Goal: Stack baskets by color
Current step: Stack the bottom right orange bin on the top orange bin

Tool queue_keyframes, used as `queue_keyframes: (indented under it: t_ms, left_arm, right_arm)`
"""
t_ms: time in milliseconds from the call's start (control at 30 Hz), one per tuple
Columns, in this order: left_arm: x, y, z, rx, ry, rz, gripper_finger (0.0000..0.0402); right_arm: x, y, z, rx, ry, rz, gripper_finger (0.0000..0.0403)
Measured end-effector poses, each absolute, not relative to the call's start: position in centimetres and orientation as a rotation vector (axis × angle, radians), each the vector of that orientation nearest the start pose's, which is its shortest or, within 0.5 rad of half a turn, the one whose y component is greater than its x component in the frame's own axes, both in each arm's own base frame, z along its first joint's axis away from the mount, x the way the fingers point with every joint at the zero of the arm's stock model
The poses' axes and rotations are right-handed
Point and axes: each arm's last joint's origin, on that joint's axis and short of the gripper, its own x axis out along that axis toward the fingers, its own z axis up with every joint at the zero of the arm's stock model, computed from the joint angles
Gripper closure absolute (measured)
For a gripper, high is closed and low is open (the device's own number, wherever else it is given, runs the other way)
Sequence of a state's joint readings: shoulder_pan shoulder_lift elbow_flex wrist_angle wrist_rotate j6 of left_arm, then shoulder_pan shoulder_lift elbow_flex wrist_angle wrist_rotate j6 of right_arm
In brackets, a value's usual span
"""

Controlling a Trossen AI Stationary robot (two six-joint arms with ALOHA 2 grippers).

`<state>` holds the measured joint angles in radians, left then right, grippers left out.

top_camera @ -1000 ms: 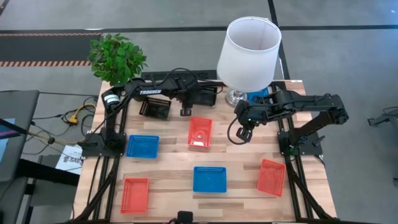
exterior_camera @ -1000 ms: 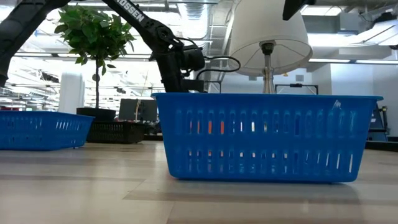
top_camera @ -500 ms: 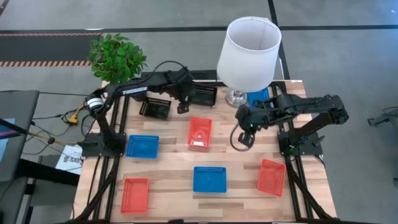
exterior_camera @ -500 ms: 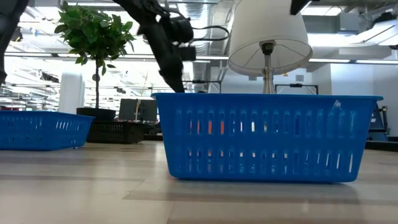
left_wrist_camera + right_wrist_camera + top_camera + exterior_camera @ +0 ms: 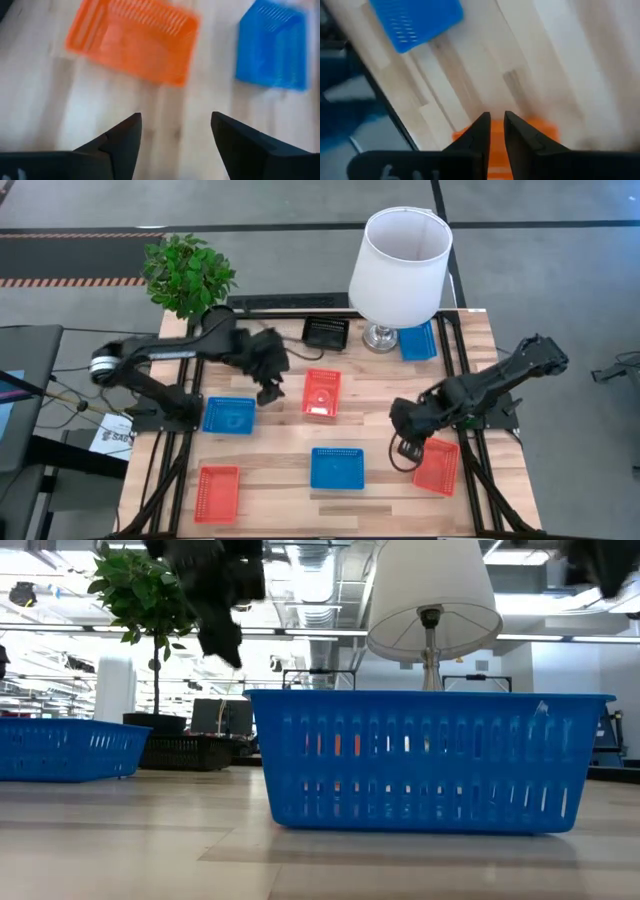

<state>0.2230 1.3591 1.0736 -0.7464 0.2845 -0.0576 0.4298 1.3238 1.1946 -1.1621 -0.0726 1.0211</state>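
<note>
baskets [image 5: 336,468]: red-orange, blue, black mesh trays | left jaws apart | right jaws nearly together

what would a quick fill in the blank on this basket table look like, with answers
1. The lamp has a ___ shade.
2. The basket at the table's front left corner is ___.
3. The left gripper, jaws open, hangs between a blue basket and a ___ one.
4. The right gripper hangs beside the ___ basket at front right.

Answers: white; red-orange; red-orange; red-orange
</note>
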Motion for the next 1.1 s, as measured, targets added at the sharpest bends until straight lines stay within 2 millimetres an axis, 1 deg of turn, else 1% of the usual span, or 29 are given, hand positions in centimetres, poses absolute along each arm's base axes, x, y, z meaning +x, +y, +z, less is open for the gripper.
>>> queue_keyframes:
  t_ms: [67,133,200,300,400,500,600,767,833,900,1000,1100]
  left_arm:
    - [25.6,3.4,27.0,-0.319,0.928,-0.02,0.0179]
    - [25.5,2.1,27.2,-0.298,0.848,-0.003,0.018]
    - [25.4,1.3,27.5,-0.273,0.791,0.025,0.018]
    - [25.6,0.6,27.6,-0.258,0.764,0.049,0.0181]
    - [25.8,0.3,27.7,-0.255,0.751,0.042,0.0181]
    - [25.8,0.3,27.6,-0.257,0.757,0.045,0.0181]
    - [25.8,0.3,27.6,-0.267,0.756,0.049,0.0181]
    - [25.8,0.3,27.6,-0.272,0.75,0.041,0.0181]
    - [25.8,0.3,27.7,-0.275,0.75,0.033,0.0181]
    - [25.8,0.3,27.7,-0.273,0.751,0.023,0.0181]
    - [25.8,0.2,27.6,-0.266,0.754,0.012,0.0181]
    - [25.6,0.2,27.5,-0.265,0.777,0.01,0.0181]
  right_arm:
    - [20.5,10.1,28.1,0.779,1.359,-0.397,0.0305]
    - [19.8,10.2,26.5,0.919,1.368,-0.58,0.0288]
    - [19.3,10.4,25.1,0.989,1.384,-0.727,0.0268]
    - [18.8,10.7,23.2,1.051,1.399,-0.876,0.0237]
    - [18.5,10.8,22.2,1.087,1.393,-0.967,0.0205]
    - [18.4,10.8,21.7,1.134,1.369,-1.015,0.0175]
    - [18.1,10.9,21.3,1.159,1.333,-1.072,0.0154]
    - [17.8,11.4,19.7,1.213,1.289,-1.139,0.0148]
    - [17.8,11.8,19.2,1.239,1.279,-1.111,0.015]
    - [18.2,12.3,18.3,1.263,1.27,-1.1,0.0155]
    - [18.5,12.8,17.3,1.249,1.281,-1.118,0.0168]
    - [19.2,13.4,15.9,1.246,1.301,-1.136,0.0195]
